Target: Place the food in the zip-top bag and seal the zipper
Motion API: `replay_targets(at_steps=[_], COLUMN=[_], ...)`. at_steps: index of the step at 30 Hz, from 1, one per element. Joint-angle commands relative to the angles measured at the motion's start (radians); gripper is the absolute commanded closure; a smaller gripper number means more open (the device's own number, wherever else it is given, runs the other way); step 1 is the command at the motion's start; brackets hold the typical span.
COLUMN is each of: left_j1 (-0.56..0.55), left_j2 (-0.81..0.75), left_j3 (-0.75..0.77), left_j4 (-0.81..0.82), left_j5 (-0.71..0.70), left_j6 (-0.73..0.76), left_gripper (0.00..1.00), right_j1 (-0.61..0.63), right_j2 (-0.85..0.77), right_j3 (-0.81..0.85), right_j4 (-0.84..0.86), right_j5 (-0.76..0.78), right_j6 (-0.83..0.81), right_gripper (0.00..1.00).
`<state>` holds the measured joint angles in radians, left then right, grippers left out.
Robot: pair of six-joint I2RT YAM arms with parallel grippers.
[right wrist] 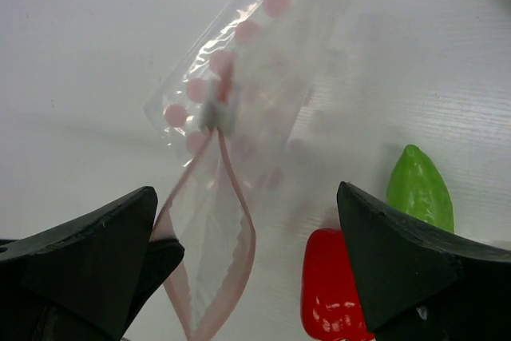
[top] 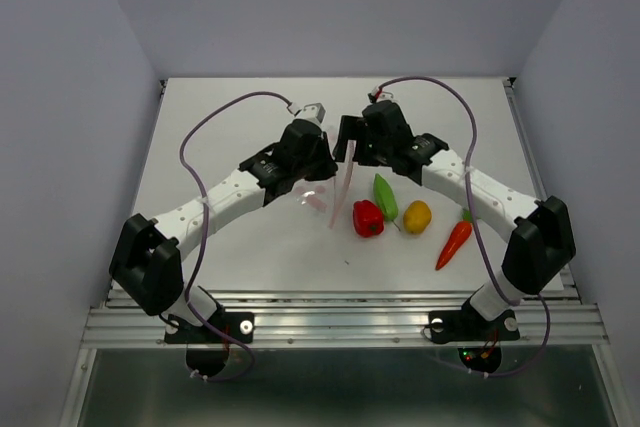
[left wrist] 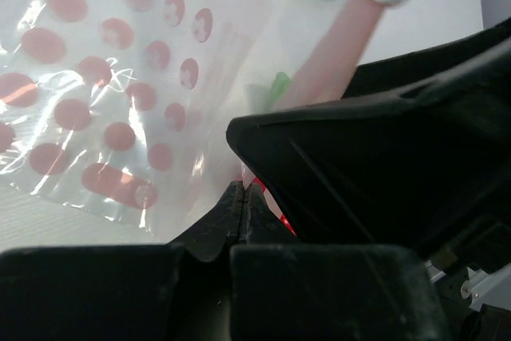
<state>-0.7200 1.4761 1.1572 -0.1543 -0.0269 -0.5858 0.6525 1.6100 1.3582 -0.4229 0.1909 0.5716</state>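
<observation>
Up front on the table (top: 250,247): carrot (top: 454,243), red pepper (top: 368,218), yellow-orange piece (top: 417,216), green pod (top: 386,197), all loose. Behind them, zip-top bag (right wrist: 239,77), pinched tight at the rim by left gripper (left wrist: 242,197) (zipper (left wrist: 339,41) gaping). Right gripper (right wrist: 245,189) spread wide, gripping nothing.

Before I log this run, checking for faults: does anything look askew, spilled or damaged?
Only the zip-top bag stands out: it hangs tilted, pinched by the left claw, its zipper gaping open. The red bell pepper, light green pod, yellow-orange piece and carrot lie outside it. Nothing looks damaged.
</observation>
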Motion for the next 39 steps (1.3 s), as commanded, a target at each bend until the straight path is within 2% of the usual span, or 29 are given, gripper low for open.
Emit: replay_targets(at_steps=[1, 10, 14, 19, 29, 31, 34, 37, 38, 39], left_j1=[-0.001, -0.001, -0.001, -0.001, -0.001, -0.001, -0.001, -0.001, -0.001, -0.001], left_j2=[-0.02, 0.001, -0.007, -0.003, -0.031, -0.036, -0.045, -0.062, -0.072, -0.077], left_j3=[0.047, 0.067, 0.064, 0.064, 0.052, 0.052, 0.062, 0.079, 0.1, 0.113], left_j4=[0.027, 0.027, 0.033, 0.033, 0.041, 0.044, 0.041, 0.013, -0.019, -0.042], left_j5=[-0.031, -0.027, -0.028, -0.022, -0.004, -0.005, -0.008, -0.06, -0.118, -0.16], left_j6=[-0.008, -0.006, -0.008, -0.005, -0.002, 0.001, 0.007, 0.015, 0.027, 0.03], left_gripper=[1.0, 1.0, 1.0, 1.0, 1.0, 1.0, 1.0, 1.0, 1.0, 1.0], right_j1=[-0.007, -0.007, -0.007, -0.007, -0.007, -0.007, -0.007, -0.007, -0.007, -0.007], right_j2=[-0.09, -0.248, -0.257, -0.156, 0.083, 0.111, 0.159, 0.191, 0.194, 0.192], right_j3=[0.004, -0.083, -0.14, -0.116, 0.036, 0.057, 0.065, 0.07, 0.07, 0.071], right_j4=[0.047, 0.052, 0.053, 0.056, 0.073, 0.09, 0.125, 0.112, 0.104, 0.08], right_j5=[-0.036, -0.056, -0.038, -0.064, -0.018, -0.048, -0.064, 0.034, 0.063, 0.117], right_j6=[-0.004, -0.039, -0.035, -0.035, -0.041, -0.03, -0.006, 0.013, 0.01, -0.001], right_gripper=[0.0, 0.0, 0.0, 0.0, 0.0, 0.02, 0.1, 0.29, 0.33, 0.42])
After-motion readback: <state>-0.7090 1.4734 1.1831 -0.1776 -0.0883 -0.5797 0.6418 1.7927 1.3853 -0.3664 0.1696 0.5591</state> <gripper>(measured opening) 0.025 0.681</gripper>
